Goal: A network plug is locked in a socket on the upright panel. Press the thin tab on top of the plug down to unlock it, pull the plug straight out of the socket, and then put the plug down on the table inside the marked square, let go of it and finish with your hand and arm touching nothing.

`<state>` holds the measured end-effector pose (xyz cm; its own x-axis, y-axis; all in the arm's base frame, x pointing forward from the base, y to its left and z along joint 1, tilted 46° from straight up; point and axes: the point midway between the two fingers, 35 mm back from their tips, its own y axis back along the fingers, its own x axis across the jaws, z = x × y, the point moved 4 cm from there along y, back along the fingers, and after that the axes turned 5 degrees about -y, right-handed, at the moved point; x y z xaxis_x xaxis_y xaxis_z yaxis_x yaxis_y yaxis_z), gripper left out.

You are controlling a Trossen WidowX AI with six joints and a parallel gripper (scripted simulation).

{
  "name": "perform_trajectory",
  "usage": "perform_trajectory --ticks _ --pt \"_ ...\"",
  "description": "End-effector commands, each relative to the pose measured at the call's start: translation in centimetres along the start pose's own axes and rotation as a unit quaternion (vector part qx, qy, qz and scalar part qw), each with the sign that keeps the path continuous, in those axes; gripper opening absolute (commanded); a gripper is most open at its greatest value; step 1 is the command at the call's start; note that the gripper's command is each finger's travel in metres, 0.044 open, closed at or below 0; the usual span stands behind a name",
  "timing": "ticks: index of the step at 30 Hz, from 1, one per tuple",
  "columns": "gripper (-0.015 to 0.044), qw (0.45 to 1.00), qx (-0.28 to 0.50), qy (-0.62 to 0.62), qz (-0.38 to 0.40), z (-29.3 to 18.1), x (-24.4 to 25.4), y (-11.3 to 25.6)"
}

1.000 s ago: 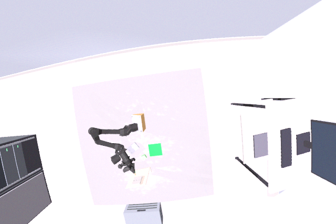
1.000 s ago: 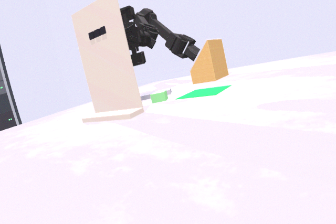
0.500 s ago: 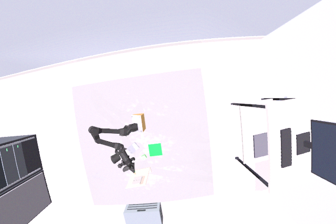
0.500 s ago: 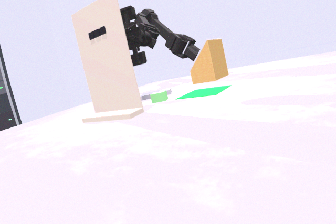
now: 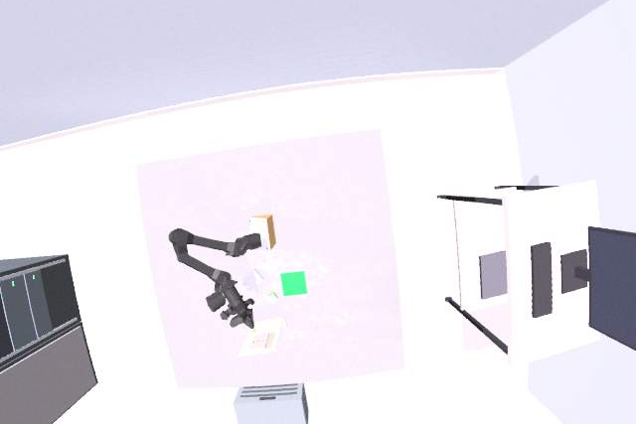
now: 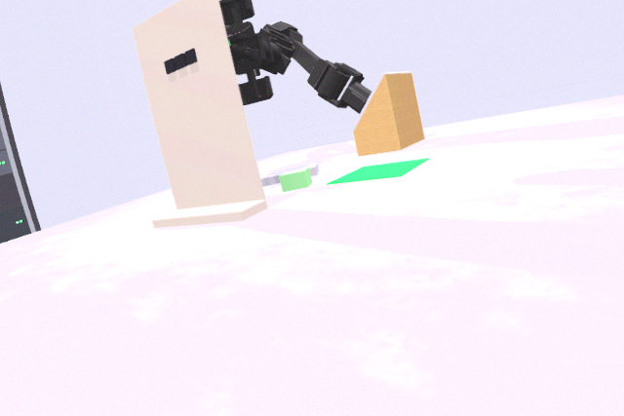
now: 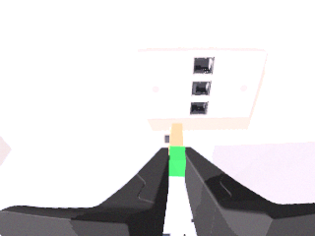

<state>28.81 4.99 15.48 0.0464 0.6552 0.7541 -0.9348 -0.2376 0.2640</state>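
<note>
The plug is green with a tan front part. My gripper is shut on it and holds it in front of the upright panel. In the wrist view the plug's front end lies just below the pale socket block, whose three dark openings look empty. The plug looks out of the socket, with a gap I cannot measure. In the exterior view the panel hides the fingertips; a speck of green shows at its edge. The marked square is flat green on the table with nothing on it.
A light green block lies between the panel and the square. A pale grey object lies beside it. The wooden wedge stands at the arm's base. The panel's foot rests on the table.
</note>
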Motion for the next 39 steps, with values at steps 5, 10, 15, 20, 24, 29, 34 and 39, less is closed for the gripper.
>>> perform_trajectory --ticks 5,10,15,20,24,29,34,39 --pt "0.0 1.0 -0.002 -0.001 0.004 -0.4 2.4 1.0" --pt "0.0 1.0 -0.002 -0.002 0.003 -0.5 2.7 1.2" --pt "0.0 0.999 0.012 -0.018 -0.026 -1.4 2.0 0.5" --pt "0.0 0.997 0.025 -0.035 -0.06 -2.6 1.2 -0.3" --pt "0.0 0.994 0.034 -0.047 -0.088 -3.5 0.5 -0.9" --pt "0.0 0.99 0.044 -0.059 -0.122 -4.8 -0.4 -1.5" --pt "0.0 0.984 0.051 -0.068 -0.156 -6.0 -1.3 -2.0" --pt "0.0 0.977 0.056 -0.074 -0.191 -7.2 -2.2 -2.4"
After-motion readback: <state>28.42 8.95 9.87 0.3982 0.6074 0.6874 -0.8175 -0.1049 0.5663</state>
